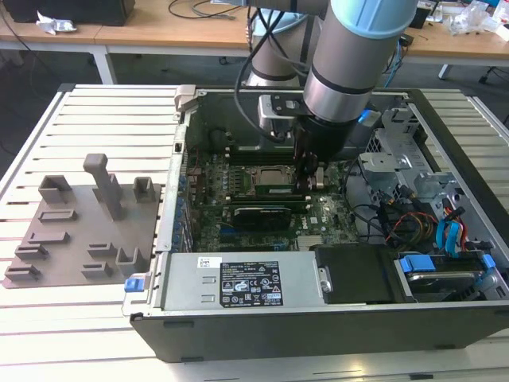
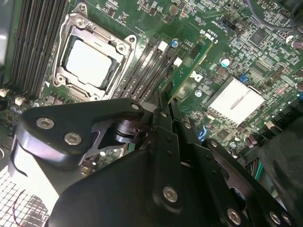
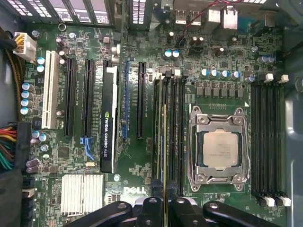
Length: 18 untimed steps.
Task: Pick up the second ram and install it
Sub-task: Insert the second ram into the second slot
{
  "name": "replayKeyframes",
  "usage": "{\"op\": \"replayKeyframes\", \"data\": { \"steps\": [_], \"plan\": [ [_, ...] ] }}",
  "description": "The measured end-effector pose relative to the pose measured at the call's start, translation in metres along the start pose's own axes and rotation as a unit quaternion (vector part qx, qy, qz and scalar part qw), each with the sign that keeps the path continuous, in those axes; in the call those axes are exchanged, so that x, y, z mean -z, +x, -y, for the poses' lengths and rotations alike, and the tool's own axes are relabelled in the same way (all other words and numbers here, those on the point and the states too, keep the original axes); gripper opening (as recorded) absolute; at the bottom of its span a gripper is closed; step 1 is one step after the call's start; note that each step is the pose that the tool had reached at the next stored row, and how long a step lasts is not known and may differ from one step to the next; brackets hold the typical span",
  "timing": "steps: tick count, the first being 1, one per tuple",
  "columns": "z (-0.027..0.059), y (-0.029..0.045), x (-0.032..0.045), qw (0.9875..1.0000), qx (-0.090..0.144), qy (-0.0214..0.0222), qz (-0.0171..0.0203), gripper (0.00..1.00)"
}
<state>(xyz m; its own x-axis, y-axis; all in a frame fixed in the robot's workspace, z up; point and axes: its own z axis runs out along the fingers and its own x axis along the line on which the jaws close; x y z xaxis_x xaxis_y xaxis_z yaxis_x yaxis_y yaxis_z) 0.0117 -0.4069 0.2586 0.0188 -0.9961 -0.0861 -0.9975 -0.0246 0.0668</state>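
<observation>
One gripper, fingers clamped on the second ram, held it edge-down over the memory slots beside the CPU socket; square alignment seemed essential.

White lettering on the motherboard; a printed label on the power supply.

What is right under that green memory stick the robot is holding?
Under the second ram, pinched in the gripper, run the long black memory slots beside the CPU socket. The stick's edge covers the slot directly beneath it, so seating can't be judged.
</observation>
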Motion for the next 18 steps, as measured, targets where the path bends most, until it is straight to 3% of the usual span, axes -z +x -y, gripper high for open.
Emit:
{"op": "replayKeyframes", "data": {
  "steps": [3, 9, 12, 18],
  "plan": [
    [-0.0014, -0.0012, -0.0046, 1.0000, 0.000, 0.0000, -0.0001, 0.14],
    [-0.0225, -0.0139, -0.0123, 1.0000, -0.002, 0.0002, 0.0002, 0.14],
    [-0.0282, -0.0148, -0.0198, 0.9997, -0.023, 0.0020, 0.0015, 0.14],
    [-0.0327, -0.0151, -0.0294, 0.9997, -0.024, 0.0021, 0.0016, 0.14]
  ]
}}
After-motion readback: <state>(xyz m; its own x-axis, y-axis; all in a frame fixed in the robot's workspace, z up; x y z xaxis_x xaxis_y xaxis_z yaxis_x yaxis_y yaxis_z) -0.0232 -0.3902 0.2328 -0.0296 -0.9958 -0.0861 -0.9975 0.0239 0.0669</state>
